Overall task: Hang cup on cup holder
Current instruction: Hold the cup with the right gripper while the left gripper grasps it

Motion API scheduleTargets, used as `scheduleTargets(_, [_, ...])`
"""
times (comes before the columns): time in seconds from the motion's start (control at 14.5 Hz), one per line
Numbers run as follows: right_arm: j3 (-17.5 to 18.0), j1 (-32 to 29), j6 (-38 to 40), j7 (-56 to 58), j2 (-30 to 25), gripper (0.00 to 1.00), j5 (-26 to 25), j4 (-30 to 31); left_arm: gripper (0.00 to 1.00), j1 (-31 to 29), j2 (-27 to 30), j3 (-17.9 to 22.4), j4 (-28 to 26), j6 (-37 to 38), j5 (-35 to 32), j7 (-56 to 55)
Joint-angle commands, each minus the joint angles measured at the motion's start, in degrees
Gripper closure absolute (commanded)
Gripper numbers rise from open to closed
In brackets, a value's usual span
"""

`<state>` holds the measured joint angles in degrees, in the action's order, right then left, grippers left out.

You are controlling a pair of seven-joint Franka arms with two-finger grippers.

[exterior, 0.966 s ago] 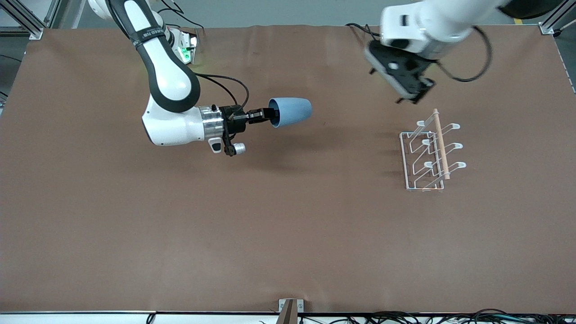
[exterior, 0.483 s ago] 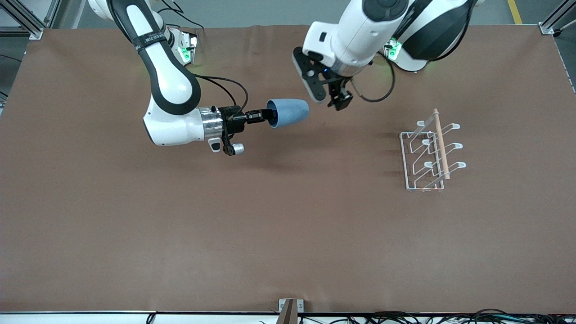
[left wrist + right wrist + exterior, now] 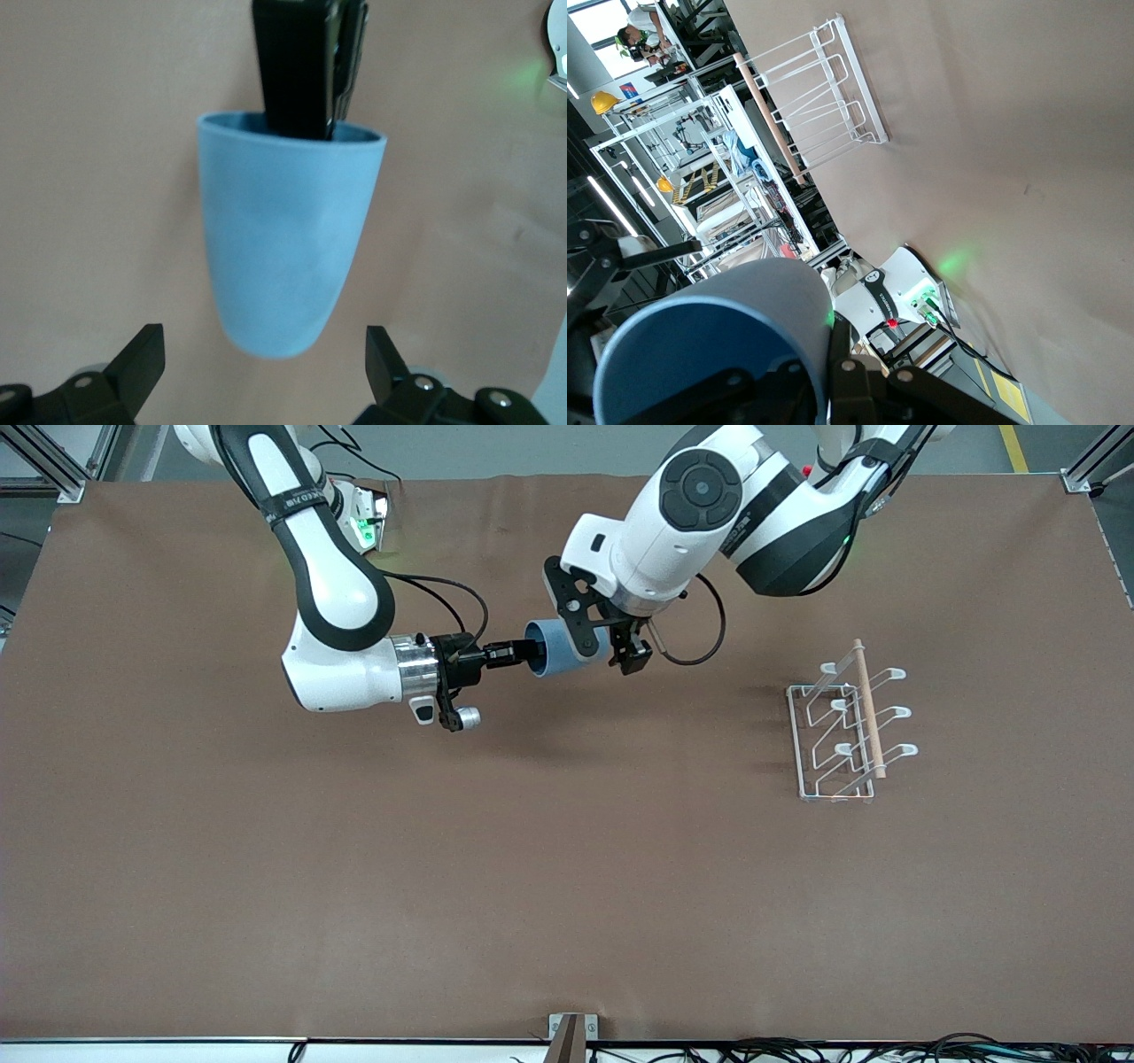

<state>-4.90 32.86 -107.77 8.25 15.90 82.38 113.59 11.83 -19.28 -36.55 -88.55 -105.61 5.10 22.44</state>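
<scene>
The light blue cup (image 3: pixel 547 657) hangs on its side in the air over the middle of the table. My right gripper (image 3: pixel 523 654) is shut on its rim, one finger inside the mouth. My left gripper (image 3: pixel 602 646) is open, with its fingers on either side of the cup's closed end and not touching it. In the left wrist view the cup (image 3: pixel 283 239) fills the middle and my left gripper (image 3: pixel 264 363) stands spread just off its base. In the right wrist view my right gripper (image 3: pixel 824 381) pinches the cup's (image 3: pixel 718 345) wall. The white wire cup holder (image 3: pixel 842 726) stands empty toward the left arm's end.
A brown cloth (image 3: pixel 567 868) covers the table. A small metal bracket (image 3: pixel 571 1032) sits at the table's edge nearest the front camera, with cables along it. The right wrist view shows the cup holder (image 3: pixel 824 97) and the left arm's base (image 3: pixel 895 297) with a green light.
My left arm has swung from near the cup holder to the cup, and its open fingers now flank the cup's closed end. My right arm has barely moved and still holds the cup.
</scene>
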Motion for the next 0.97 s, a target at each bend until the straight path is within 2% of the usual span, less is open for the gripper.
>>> scheduleTargets(0.0, [-0.2,0.4,-0.2,-0.2,-2.1,1.00,1.6,2.0,0.00,1.0,-2.0,-0.4,1.4,-1.2,-1.1,0.4])
scheduleTargets(0.62, [-0.2,1.0,-0.5,0.0,-2.1,0.99,2.8,1.9,0.00,2.4,-5.5,-0.4,0.6,-10.8,-0.4,0.4])
scheduleTargets(0.69, [-0.2,1.0,-0.5,0.0,-2.1,0.99,2.8,1.9,0.06,2.4,-5.6,-0.7,-0.1,-11.8,-0.4,0.4])
scheduleTargets(0.9, [-0.2,0.9,-0.5,0.0,-2.1,0.99,2.8,1.9,0.50,1.1,-5.2,-1.8,-1.7,-13.2,0.3,0.8])
